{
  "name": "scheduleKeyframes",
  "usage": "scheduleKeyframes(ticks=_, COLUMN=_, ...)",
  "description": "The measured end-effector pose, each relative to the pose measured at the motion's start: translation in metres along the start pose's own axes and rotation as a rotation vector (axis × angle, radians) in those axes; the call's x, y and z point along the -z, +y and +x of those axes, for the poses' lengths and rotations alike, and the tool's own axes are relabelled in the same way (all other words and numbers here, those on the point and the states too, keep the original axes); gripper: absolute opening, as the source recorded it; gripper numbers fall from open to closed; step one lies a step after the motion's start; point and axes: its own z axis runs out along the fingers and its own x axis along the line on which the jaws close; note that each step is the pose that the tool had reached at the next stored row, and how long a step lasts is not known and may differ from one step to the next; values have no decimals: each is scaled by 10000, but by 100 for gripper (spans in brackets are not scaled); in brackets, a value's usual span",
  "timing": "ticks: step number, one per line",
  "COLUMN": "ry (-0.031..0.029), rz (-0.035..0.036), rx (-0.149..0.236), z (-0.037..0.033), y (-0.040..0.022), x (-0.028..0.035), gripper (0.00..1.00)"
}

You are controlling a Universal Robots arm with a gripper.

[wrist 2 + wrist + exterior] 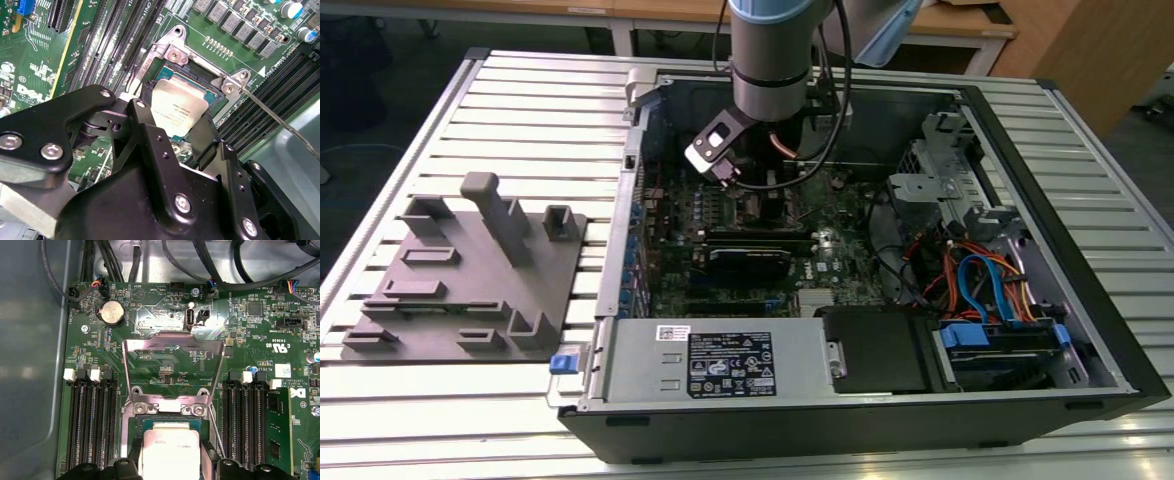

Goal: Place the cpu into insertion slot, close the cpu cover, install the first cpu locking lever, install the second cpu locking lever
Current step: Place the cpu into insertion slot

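The cpu [177,107] is a small square chip with a silver-grey top, and my gripper [175,120] is shut on it, one black finger on each of two opposite edges. It hangs level just over the insertion slot [199,69], whose dark rim shows around it. In the first wrist view the cpu [171,452] sits between the fingers of the gripper [171,467], over the insertion slot [170,418]. The cpu cover [172,343] is swung fully open and stands tilted up above the green board. A thin locking lever [280,125] stands free beside the socket. In the exterior view the gripper [761,185] is deep inside the case.
Black memory slots [92,425] flank the socket on both sides. A coin battery [112,313] and cable plugs lie beyond the open cover. The open computer case [1121,300] walls in the board. A grey fixture plate [467,270] stands at the exterior view's left.
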Motion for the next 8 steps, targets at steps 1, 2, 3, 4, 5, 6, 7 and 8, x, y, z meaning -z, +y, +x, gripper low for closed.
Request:
scheduleKeyframes(ticks=1, ry=1, rz=-1, rx=1, z=1, y=0, x=-1, gripper=54)
scheduleKeyframes(ticks=2, ry=2, rz=-1, rx=2, z=2, y=0, x=-1, gripper=54)
scheduleKeyframes(ticks=3, ry=3, rz=0, rx=1, z=2, y=0, x=-1, gripper=54)
scheduleKeyframes(ticks=4, ry=4, rz=-1, rx=0, z=2, y=0, x=-2, gripper=54)
scheduleKeyframes(ticks=5, ry=6, rz=0, rx=0, z=3, y=0, x=-2, gripper=54)
scheduleKeyframes(ticks=6, ry=7, rz=0, rx=0, z=3, y=0, x=-2, gripper=54)
scheduleKeyframes(ticks=7, ry=7, rz=0, rx=-1, z=3, y=0, x=-2, gripper=54)
scheduleKeyframes(ticks=8, ry=8, rz=0, rx=-1, z=3, y=0, x=-2, gripper=54)
